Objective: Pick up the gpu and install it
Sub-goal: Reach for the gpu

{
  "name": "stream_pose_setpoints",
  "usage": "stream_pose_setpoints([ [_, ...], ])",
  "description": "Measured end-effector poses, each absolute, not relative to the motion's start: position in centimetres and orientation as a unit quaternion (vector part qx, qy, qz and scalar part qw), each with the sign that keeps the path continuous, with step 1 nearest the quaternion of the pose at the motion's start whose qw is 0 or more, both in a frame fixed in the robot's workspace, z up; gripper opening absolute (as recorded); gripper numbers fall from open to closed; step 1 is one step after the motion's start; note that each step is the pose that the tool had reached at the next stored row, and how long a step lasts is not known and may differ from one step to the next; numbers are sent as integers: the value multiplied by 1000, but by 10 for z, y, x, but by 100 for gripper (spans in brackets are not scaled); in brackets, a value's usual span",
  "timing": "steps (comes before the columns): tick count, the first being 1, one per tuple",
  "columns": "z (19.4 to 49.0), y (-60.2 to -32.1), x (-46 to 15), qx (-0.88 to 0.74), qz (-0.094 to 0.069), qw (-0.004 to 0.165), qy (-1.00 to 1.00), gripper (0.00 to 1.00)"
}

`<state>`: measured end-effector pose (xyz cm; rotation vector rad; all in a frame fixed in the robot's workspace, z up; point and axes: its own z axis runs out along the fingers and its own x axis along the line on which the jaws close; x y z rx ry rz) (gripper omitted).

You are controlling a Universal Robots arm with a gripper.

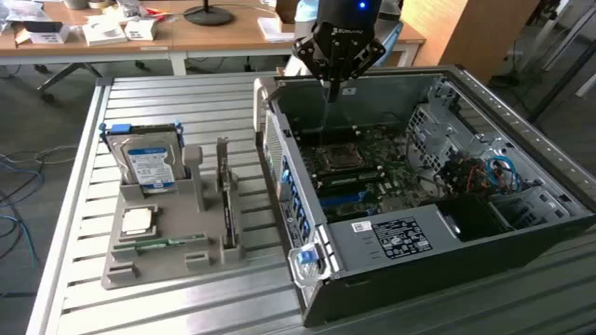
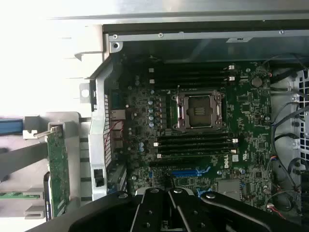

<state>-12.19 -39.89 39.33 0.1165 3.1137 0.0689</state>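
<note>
We are holding the pincer (image 1: 331, 91) closed and empty above the open computer case (image 1: 521, 139), over its motherboard (image 2: 203, 111). The gpu (image 1: 225, 195) is standing on edge in a slot of the grey holder (image 1: 121, 269) on the worktop (image 1: 186, 91), just beside the case on the exterior view's left, near the hard drive (image 1: 149, 164). We are judging it light, stiff and fragile, best pinched across its bare upper edge, clear of components.

Gripper (image 1: 331, 93): black body, white lettering (image 1: 349, 31) across front, blue light (image 1: 361, 5) glowing on wrist above. Black angular linkage bars (image 2: 145, 210), glossy, round metal pins (image 2: 153, 191) at joints, tapering toward narrow tips.
</note>
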Motion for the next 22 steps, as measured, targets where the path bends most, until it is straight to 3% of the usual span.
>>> stream_pose_setpoints([
  [22,393,-399,-139,37,22,12,999,11],
])
